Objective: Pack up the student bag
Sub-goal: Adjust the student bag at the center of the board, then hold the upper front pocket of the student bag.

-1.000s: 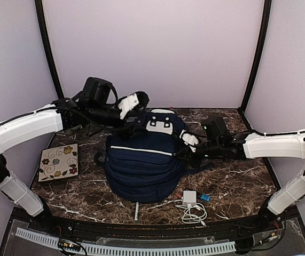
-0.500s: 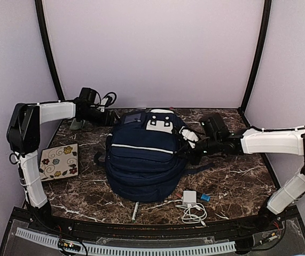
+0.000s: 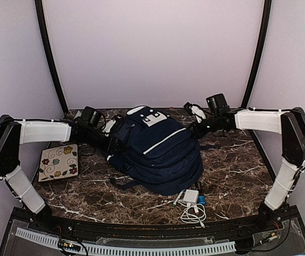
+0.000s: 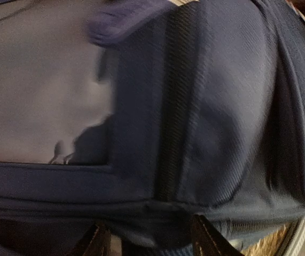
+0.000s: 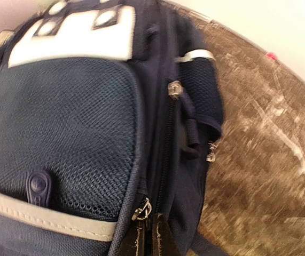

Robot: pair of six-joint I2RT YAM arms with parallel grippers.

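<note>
Student bag, a large navy blue fabric backpack with white stripe trim (image 3: 160, 149), lies mid-table on the dark marble-pattern table (image 3: 237, 170). Long axis runs diagonal in the top view: white-patched top end up and left of centre, bottom end lower right, just above the white charger block with coiled cable (image 3: 191, 201). Both arms sit about halfway along the bag, one per flank. Left pincer (image 4: 148, 242) is on the left flank, fingers apart with the bag's seamed edge bulging between them; can't tell if they bear on it. Right pincer (image 5: 148, 240) is on the right flank, fingertips pressed together right at the zip line, metal zip puller (image 5: 141, 209) just above them; can't tell if anything is pinched. My read: bag looks zipped, packing not begun. Right arm is better placed for the zip, travel follows that diagonal, left should brace. Floral square card (image 3: 59, 161) lies apart at left.
</note>
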